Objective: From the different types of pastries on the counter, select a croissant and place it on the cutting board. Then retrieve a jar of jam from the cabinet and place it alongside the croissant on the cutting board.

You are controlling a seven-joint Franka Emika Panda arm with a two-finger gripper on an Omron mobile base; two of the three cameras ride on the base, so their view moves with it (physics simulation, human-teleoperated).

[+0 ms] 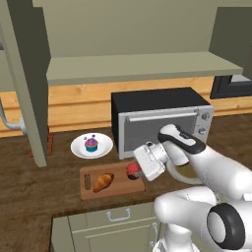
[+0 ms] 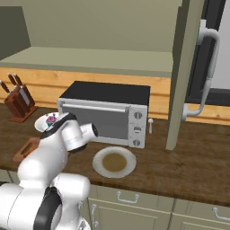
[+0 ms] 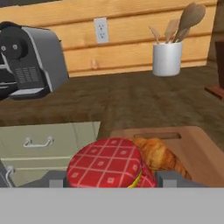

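Last step in hand: gripper (image 3: 107, 181) clamped on the jam jar (image 3: 108, 165), low at the right end of the cutting board (image 1: 118, 188). Croissant (image 3: 161, 156) already there, just left of the jar. Next: lower, release alongside.

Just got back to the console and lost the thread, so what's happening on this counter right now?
The arm's claw is holding a jam jar with a red checked lid at the right end of the cutting board. The croissant already lies on the board, just beside the jar. A cupcake sits on a white plate behind the board, next to the toaster oven. Whether the jar has touched down cannot be told.
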